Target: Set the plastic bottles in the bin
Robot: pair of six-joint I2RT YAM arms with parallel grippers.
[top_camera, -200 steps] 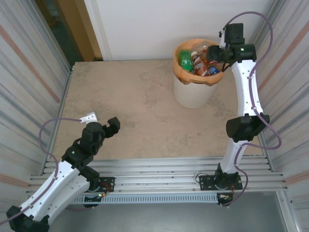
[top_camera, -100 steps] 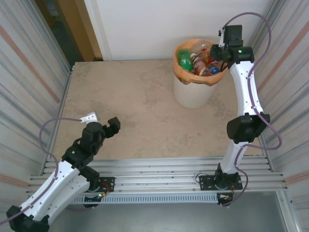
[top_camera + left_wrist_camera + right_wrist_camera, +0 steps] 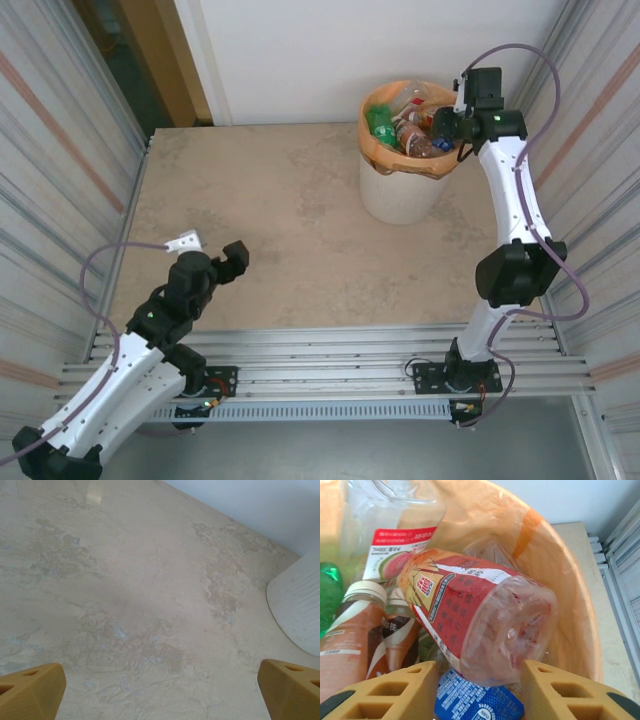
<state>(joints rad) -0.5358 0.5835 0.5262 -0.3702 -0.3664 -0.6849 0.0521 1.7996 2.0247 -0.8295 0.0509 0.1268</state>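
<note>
Bottles point(image 3: 410, 125) crowd the bin point(image 3: 400, 195) at far right; the right gripper point(image 3: 479, 670) is still above it, released, a red-labelled bottle point(image 3: 470, 615) lying just beyond. Near left, the left gripper point(image 3: 160, 680) hangs released over the desk point(image 3: 125, 580). We judge the task nearly done.

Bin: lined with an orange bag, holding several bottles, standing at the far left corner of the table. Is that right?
No. The bin stands at the far right corner of the table, not the far left; the top view shows it. It is lined with an orange bag and holds several bottles.
</note>
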